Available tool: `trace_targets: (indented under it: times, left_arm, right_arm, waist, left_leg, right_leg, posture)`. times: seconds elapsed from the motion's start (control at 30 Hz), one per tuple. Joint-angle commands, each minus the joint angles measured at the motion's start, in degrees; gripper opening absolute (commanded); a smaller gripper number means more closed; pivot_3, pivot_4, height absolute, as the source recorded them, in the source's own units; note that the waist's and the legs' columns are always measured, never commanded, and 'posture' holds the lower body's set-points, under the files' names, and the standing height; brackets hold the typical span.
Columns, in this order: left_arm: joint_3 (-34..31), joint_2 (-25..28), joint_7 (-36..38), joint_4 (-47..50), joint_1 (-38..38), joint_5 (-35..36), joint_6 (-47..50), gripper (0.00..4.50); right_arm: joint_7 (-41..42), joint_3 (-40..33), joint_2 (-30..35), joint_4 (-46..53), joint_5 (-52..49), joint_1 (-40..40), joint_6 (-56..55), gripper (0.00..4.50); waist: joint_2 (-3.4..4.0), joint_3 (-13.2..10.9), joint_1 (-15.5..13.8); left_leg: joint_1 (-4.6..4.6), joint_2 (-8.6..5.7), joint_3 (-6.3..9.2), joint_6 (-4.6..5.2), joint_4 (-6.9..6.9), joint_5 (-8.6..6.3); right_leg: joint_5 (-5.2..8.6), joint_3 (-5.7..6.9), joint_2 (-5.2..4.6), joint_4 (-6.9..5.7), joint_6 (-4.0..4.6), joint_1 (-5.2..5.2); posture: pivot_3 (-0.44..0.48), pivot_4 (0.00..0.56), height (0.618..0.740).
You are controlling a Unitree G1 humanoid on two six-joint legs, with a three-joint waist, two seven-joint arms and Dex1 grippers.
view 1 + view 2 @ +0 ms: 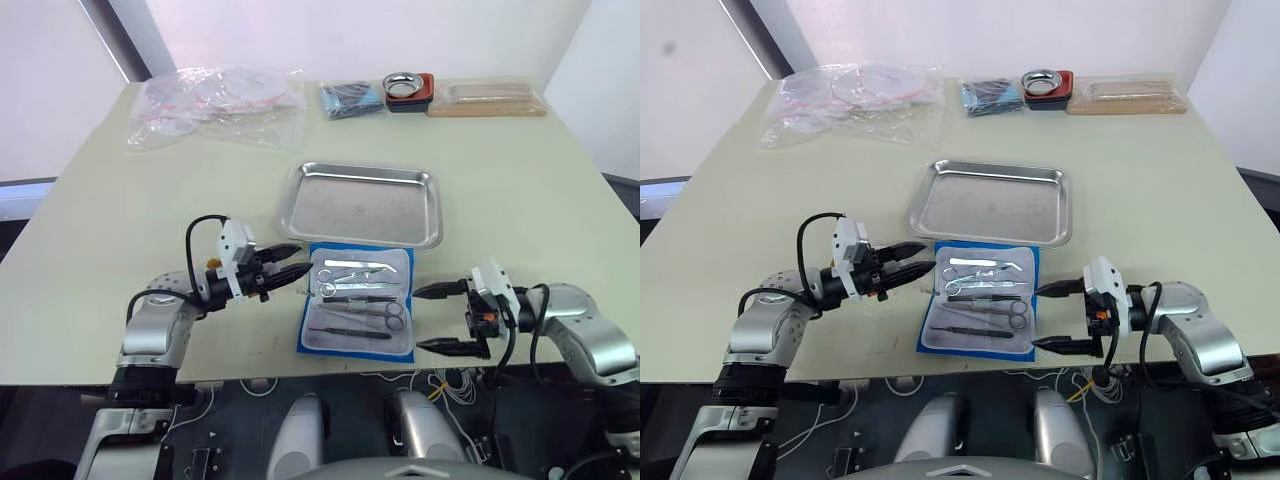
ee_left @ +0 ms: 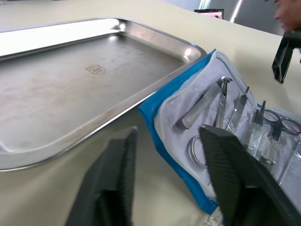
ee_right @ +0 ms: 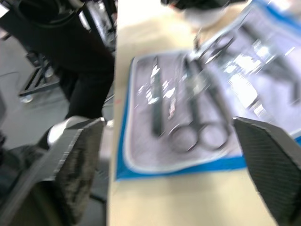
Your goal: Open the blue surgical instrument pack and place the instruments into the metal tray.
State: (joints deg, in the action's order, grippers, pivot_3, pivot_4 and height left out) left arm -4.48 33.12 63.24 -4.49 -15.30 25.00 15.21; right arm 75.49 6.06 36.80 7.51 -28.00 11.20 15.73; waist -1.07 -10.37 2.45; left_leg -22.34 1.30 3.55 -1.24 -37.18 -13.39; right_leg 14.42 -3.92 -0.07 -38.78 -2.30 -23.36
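Observation:
The blue surgical instrument pack (image 1: 358,300) lies opened flat near the table's front edge, whitish pocketed face up. Several silver instruments (image 1: 360,291), scissors and forceps, rest in its pockets. Just behind it sits the metal tray (image 1: 362,203), with nothing in it. My left gripper (image 1: 295,264) is open at the pack's left edge, fingertips close to the blue border. My right gripper (image 1: 437,319) is open wide at the pack's right edge, holding nothing. The left wrist view shows the pack (image 2: 221,122) beside the tray rim (image 2: 117,113); the right wrist view shows the scissors (image 3: 197,127).
Clear plastic bags (image 1: 215,102) lie at the back left. A small dark-blue packet (image 1: 351,98), a round metal bowl in a red holder (image 1: 408,88) and a wooden-coloured box (image 1: 488,98) line the back edge. The table's front edge runs just under the pack.

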Motion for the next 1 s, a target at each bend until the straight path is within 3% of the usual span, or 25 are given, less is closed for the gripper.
trace_targets:
  times: [0.03,0.57,1.0]
  left_arm:
    - [-2.0,1.0,-0.1,4.0,0.3,1.8,-0.3,4.46]
    - [-3.8,11.9,11.8,13.4,5.8,6.8,-0.4,4.46]
    - [-4.1,15.3,16.7,16.2,7.1,8.3,-1.7,4.46]
  right_arm:
    - [-0.7,-0.4,-1.8,-0.9,0.8,1.1,-3.9,4.5]
    - [-5.0,1.9,-10.5,-9.7,7.6,3.3,-17.8,4.5]
    - [-2.3,4.9,-12.6,-24.0,13.3,7.4,-27.9,4.5]
  waist:
    - [-0.01,0.0,0.0]
    - [0.02,-0.1,-0.1]
    - [0.03,-0.1,0.0]
  left_leg:
    - [-0.15,0.0,0.0,0.0,-0.01,0.0]
    - [-0.38,0.0,0.0,0.0,0.02,0.0]
    - [-0.36,0.01,-0.02,0.0,0.02,0.0]
  right_leg:
    - [-0.01,0.0,0.0,0.0,-0.01,-0.12]
    - [-0.01,0.02,-0.03,0.15,0.01,-0.27]
    - [-0.01,0.02,-0.02,0.14,0.01,-0.27]
  posture:
    - [0.0,0.15,0.74]
    - [0.0,0.15,0.74]
    - [0.0,0.15,0.74]
